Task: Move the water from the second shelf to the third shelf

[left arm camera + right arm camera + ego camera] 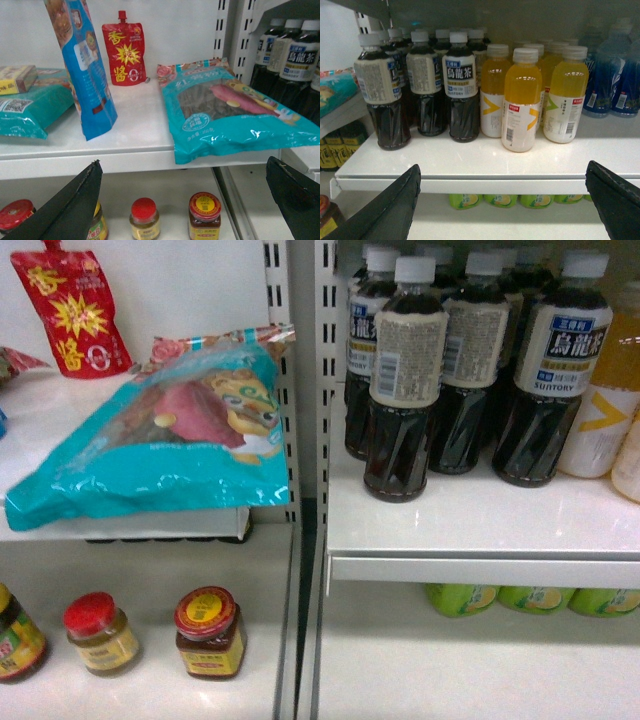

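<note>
Jaws on your right gripper (502,210) and left gripper (185,205) gape wide, holding and touching nothing. No water shows; dark tea bottles (462,97) stand beyond the right gripper.

A: We see even, bright light from above on the white shelf (470,520), with faint reflections under the dark tea bottles (405,380).

B: We get glare streaks on the teal snack bag (235,110), too. The claw fingers (385,210) sit dark and soft at our wrist views' lower corners; everything is slightly grainy.
</note>
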